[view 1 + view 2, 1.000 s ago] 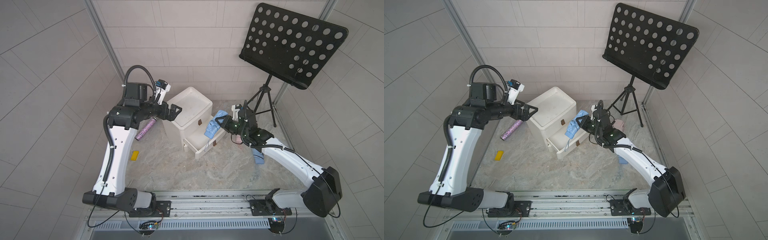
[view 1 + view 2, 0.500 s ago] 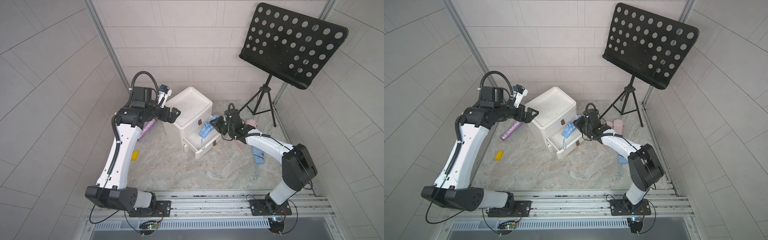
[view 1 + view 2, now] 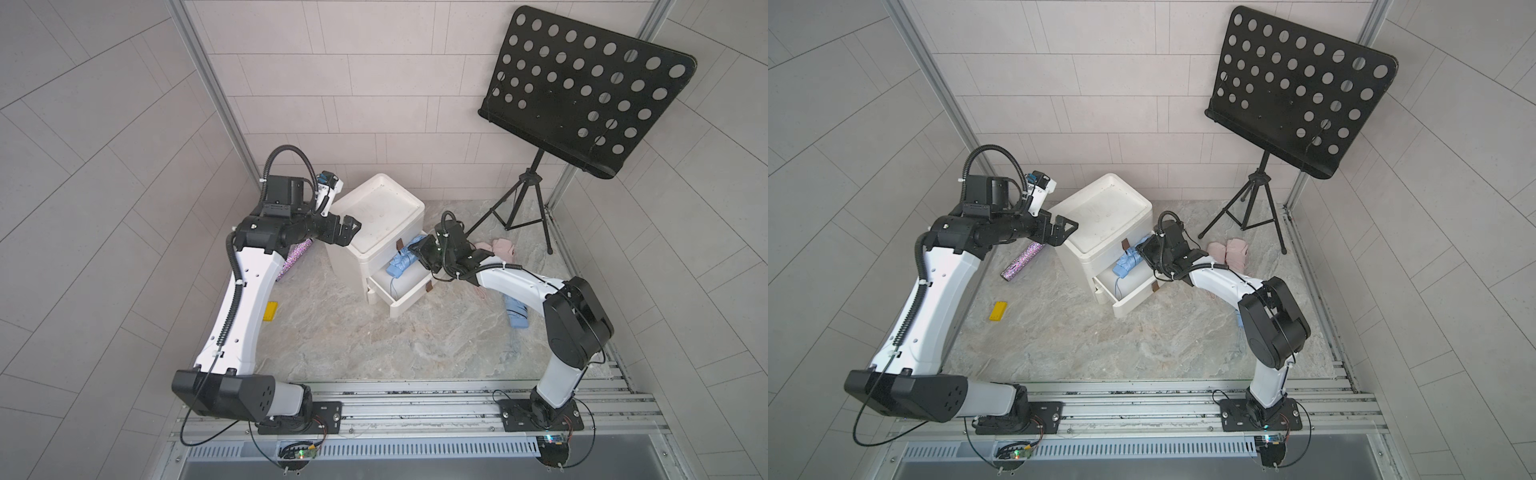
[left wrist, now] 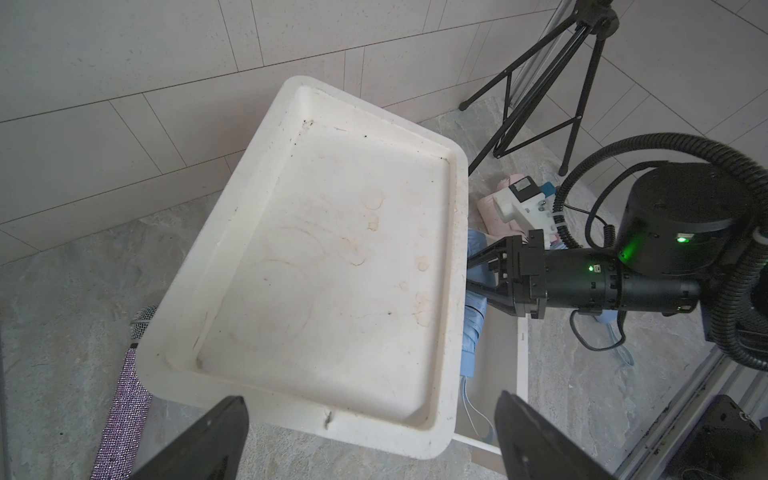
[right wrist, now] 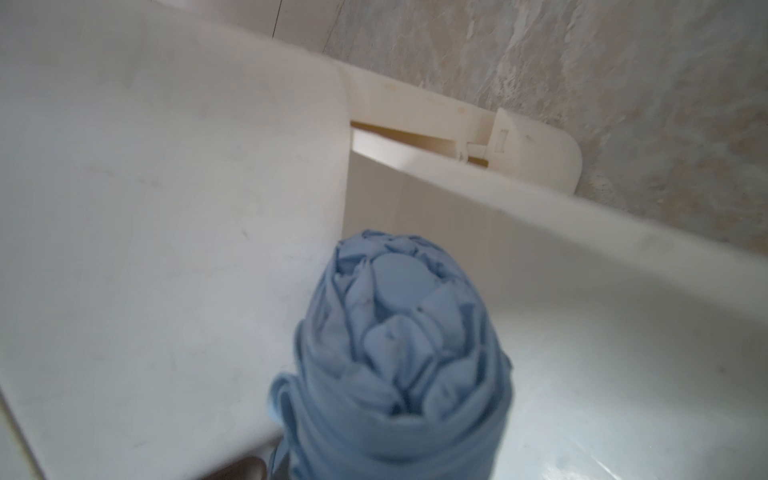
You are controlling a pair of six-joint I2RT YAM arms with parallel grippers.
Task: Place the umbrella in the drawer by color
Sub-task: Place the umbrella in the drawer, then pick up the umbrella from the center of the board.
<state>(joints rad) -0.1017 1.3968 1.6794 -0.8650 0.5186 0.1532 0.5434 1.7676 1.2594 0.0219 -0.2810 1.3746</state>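
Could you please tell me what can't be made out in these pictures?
The right claw's grip on the blue umbrella: fingertips outside the right wrist view, behind the drawer cabinet rim in the left wrist view, too small in both top views.
The second blue umbrella on the floor: mostly covered by the right arm in the top right view.
The yellow object: too small to identify in both top views.

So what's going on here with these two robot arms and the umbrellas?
The right claw is around a folded blue umbrella, whose tip points into the open lower drawer of the white cabinet; whether it's gripping or releasing I can't tell. The left claw hangs open and empty beside the cabinet top. A sparkly purple umbrella, two pink umbrellas and a second blue umbrella lie on the marble surface.
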